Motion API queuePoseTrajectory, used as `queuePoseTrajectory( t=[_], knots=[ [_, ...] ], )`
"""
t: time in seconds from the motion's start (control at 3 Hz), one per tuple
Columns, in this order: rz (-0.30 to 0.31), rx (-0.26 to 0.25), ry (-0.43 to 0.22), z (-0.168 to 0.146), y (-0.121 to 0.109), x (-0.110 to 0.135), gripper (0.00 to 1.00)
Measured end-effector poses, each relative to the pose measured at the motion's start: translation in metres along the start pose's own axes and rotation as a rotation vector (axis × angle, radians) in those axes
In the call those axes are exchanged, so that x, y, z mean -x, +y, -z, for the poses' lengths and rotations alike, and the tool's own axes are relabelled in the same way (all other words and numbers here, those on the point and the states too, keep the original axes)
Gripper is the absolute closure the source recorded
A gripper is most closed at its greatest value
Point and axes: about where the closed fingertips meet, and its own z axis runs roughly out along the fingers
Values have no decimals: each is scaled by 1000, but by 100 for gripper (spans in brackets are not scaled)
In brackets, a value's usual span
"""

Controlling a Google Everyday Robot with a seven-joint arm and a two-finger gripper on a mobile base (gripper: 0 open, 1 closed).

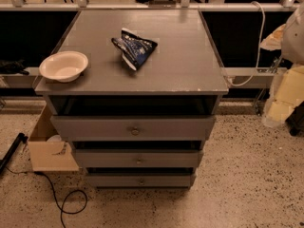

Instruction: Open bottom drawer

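Grey-painted wood forms the bottom drawer [118, 180], set lowest at 6 o'clock under two like fronts. On the counter [185, 61], a bowl [63, 65] is placed at 10 o'clock. The end effector is not shown; its state cannot be told.

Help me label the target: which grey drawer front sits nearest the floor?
The bottom drawer: the narrowest-looking front, under the mid-sized front and the widest front. The gripper is at the view's right edge, apart from it.

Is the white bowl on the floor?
No, the white bowl sits on the cabinet top near its left edge; the pincer is out of view.
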Motion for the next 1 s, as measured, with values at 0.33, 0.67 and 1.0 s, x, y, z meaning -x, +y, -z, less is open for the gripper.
queuePoseTrajectory(
  t=[0.33, 0.67, 1.0],
  knots=[
    [0, 0, 0, 0, 0, 0, 0],
    [27, -10, -16, 5, -5, 9, 0],
    [23, -17, -39, 3, -18, 13, 0]
  ],
)
